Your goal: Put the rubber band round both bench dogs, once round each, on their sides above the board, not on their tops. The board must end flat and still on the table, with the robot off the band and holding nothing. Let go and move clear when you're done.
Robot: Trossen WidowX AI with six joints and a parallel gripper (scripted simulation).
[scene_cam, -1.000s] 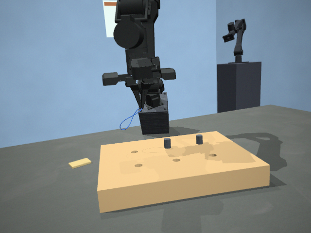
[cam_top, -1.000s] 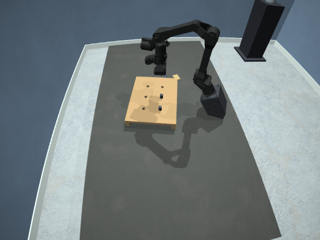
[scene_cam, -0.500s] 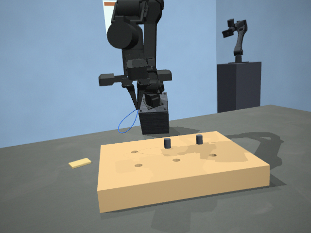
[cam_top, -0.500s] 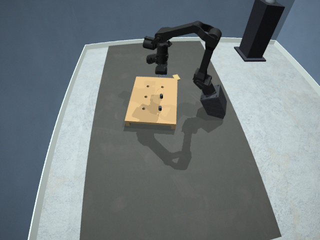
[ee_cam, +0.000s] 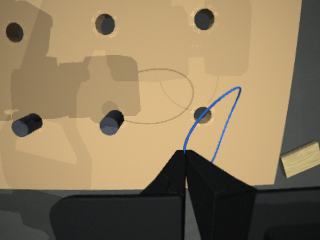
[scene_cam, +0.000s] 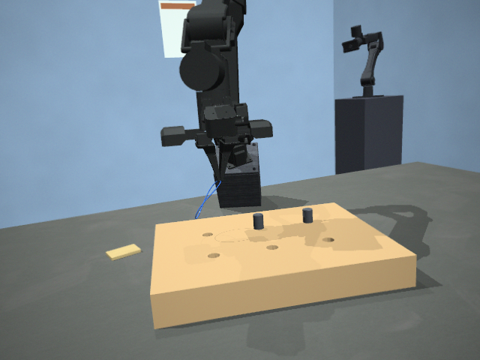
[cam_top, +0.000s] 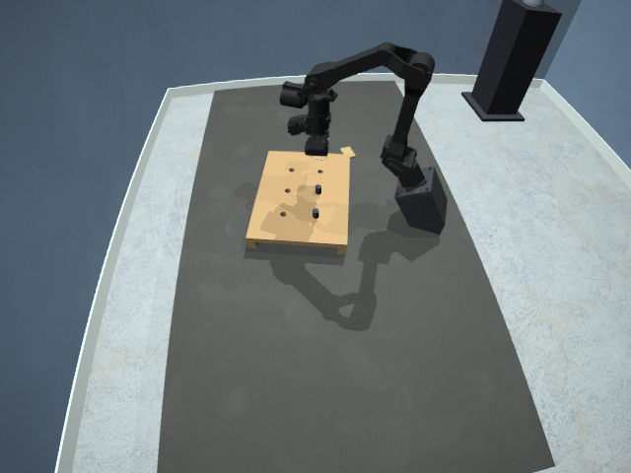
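My gripper (scene_cam: 220, 180) (ee_cam: 183, 156) (cam_top: 316, 154) is shut on a thin blue rubber band (scene_cam: 205, 198) (ee_cam: 220, 112). The band hangs from the fingertips as a loose loop, above the far end of the tan board (scene_cam: 271, 279) (cam_top: 275, 229) (ee_cam: 150, 165). Two dark bench dogs stand upright in the board: one (scene_cam: 258, 220) (cam_top: 317, 189) (ee_cam: 111, 122) nearer the gripper, the other (scene_cam: 307, 214) (cam_top: 315, 214) (ee_cam: 26, 125) farther along. The band touches neither dog. The board lies flat on the table, with several empty holes (scene_cam: 213, 255) (ee_cam: 202, 114).
A small pale wooden block (scene_cam: 123, 251) (cam_top: 348, 150) (ee_cam: 300, 159) lies on the dark mat beside the board's far end. The arm's black base (cam_top: 422, 201) (scene_cam: 238, 186) stands beside the board. A dark pedestal (cam_top: 512, 61) (scene_cam: 367, 131) stands at the table's far corner.
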